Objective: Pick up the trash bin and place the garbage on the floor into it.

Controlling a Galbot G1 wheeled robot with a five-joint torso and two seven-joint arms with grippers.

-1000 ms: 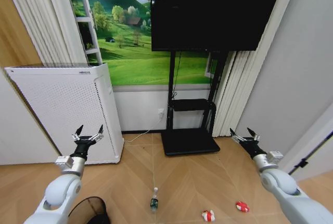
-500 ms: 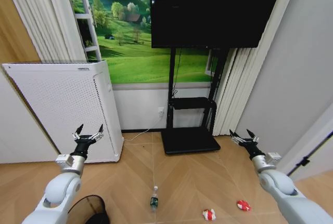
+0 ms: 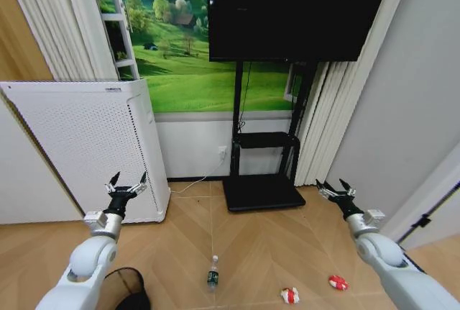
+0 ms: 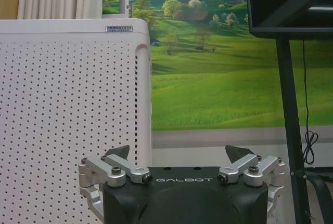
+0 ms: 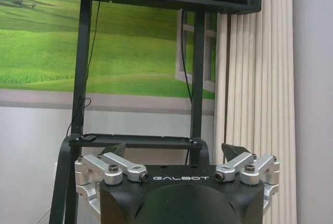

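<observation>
The black wire-mesh trash bin stands on the herringbone floor at the lower left, partly cut off, just under my left arm. The garbage lies ahead of me: a clear bottle with a green label in the middle, and two red-and-white wrappers to its right. My left gripper is held up and open in front of the white appliance, holding nothing. My right gripper is also raised and open, empty, facing the TV stand.
A tall white perforated appliance stands at the left wall. A black TV on a black stand sits ahead, with a cable running down to the floor. Curtains and a grey wall close off the right side.
The whole picture has shifted slightly, so the camera has moved. Both arms stay raised with open grippers, and the bin and garbage lie where they were.
</observation>
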